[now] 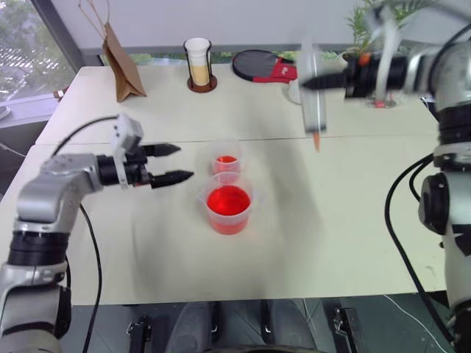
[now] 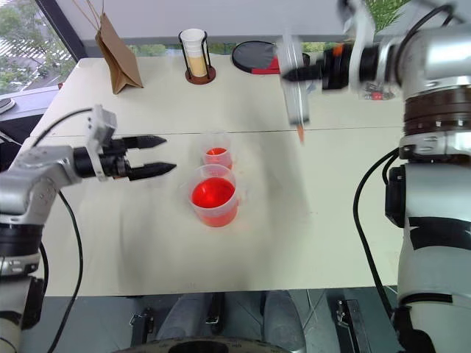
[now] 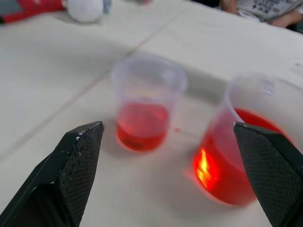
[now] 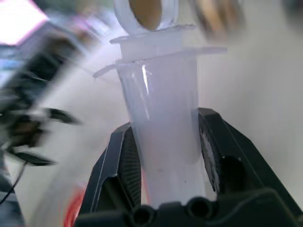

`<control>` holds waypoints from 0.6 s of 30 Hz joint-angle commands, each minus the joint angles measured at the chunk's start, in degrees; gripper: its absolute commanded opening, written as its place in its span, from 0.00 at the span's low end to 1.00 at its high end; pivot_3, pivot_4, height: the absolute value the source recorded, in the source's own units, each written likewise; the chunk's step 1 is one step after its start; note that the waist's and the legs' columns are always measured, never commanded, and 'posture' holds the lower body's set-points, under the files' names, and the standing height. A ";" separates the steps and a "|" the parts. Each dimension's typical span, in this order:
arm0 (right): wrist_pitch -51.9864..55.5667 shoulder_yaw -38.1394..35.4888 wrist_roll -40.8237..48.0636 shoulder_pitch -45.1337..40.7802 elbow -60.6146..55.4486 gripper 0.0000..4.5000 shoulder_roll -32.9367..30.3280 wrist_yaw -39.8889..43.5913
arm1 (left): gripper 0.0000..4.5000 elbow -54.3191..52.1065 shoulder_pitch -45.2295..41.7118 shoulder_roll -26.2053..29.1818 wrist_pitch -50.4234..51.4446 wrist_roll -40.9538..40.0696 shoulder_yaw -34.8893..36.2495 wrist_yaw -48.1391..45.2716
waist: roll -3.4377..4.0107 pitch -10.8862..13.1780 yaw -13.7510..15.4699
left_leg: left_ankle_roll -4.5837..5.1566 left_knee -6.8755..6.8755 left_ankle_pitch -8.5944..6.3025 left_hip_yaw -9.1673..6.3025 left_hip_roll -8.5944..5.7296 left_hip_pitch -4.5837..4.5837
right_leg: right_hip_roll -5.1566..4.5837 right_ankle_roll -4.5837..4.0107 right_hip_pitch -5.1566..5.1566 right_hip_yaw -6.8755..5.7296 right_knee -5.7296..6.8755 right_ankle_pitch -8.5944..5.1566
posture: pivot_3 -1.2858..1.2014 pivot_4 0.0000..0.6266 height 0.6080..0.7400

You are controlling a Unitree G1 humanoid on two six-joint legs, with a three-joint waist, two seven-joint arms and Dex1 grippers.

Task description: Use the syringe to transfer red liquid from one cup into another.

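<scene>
Pinching clear-barrelled syringe (image 1: 315,95) (orange tip down), right gripper (image 4: 165,156), left gripper (image 1: 174,163) spread beside translucent cups

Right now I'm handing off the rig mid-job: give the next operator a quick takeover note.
Right gripper: shut on the syringe, held in the air, orange tip down, above the table right of the cups.
Left gripper: open, empty, level, just left of both cups.
Wide cup: red liquid inside. Small cup just behind it holds a little red.
Done: syringe picked up.
Left: dip tip in the wide cup, draw, empty into the small cup.
</scene>
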 commanded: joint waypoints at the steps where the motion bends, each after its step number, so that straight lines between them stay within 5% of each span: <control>1: 0.38 -9.54 9.01 6.05 -12.21 0.31 6.12 -5.33 | 1.00 5.69 -6.18 1.03 -2.98 2.53 -1.42 -4.23 | -0.04 -0.01 -0.05 | 0.01 0.03 -0.01 0.01 -0.02 0.03 | -0.02 0.03 0.07 0.01 -0.01 0.02 | 0.52 0.24 1.00; 4: -1.26 -13.08 14.68 12.78 -22.75 0.31 13.44 -10.68 | 1.00 11.49 -12.29 0.99 -4.62 4.93 -3.58 -7.81 | -0.04 -0.01 0.08 | 0.04 0.07 -0.01 0.07 -0.09 0.02 | -0.11 0.04 0.05 0.07 0.01 0.02 | 0.52 0.24 1.00; 10: -2.14 -9.10 20.70 25.61 -36.07 0.31 22.29 -16.35 | 1.00 18.49 -20.44 0.71 -7.07 8.15 -5.93 -13.62 | -0.04 0.00 -0.05 | -0.01 0.10 0.03 0.03 -0.09 0.01 | -0.06 0.04 -0.03 0.06 0.41 0.02 | 0.52 0.24 1.00; 18: -10.08 -0.56 17.82 35.13 -39.84 0.31 22.10 -15.93 | 1.00 13.83 -26.54 -0.42 -2.17 4.44 -4.65 -17.55 | -0.05 0.02 -0.10 | 0.17 0.20 -0.07 -0.01 -0.09 0.01 | -0.02 0.05 -0.08 0.06 0.58 0.02 | 0.52 0.24 1.00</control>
